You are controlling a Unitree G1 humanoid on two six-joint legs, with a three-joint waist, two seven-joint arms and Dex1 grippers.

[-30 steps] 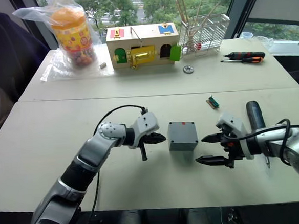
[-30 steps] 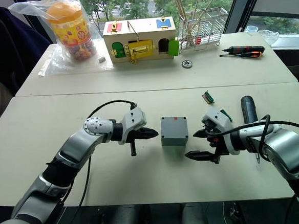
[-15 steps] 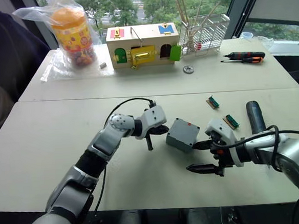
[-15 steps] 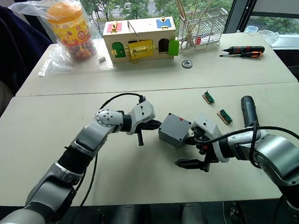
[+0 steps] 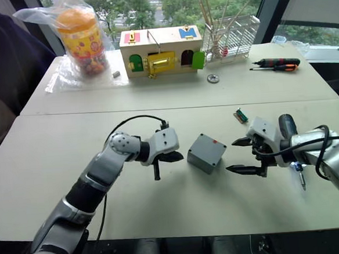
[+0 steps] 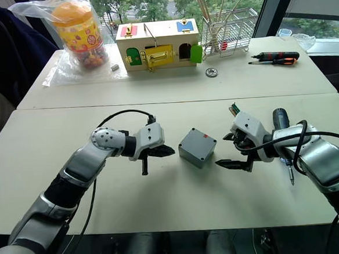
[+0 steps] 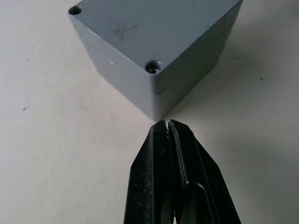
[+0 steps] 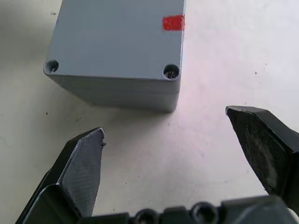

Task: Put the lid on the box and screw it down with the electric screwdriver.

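Left gripper (image 5: 173, 157) pinched closed beside box (image 5: 206, 153); right gripper (image 5: 241, 155) spread wide, empty, opposite side.

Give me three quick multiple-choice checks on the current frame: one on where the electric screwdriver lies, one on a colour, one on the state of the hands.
1. Where does the electric screwdriver lie?
A. On the table beside the right hand
B. Inside the wooden box
C. In the left hand

2. What colour is the mark on the box?
A. Blue
B. Red
C. Yellow

3. How are the hands set?
A. Both open
B. Left open, right shut
C. Left shut, right open

Answers: 1 A, it lies on the table next to the right arm. 2 B, the right wrist view shows a red patch on top. 3 C, the left fingers meet near a box corner, while the right fingers are spread, facing the box.
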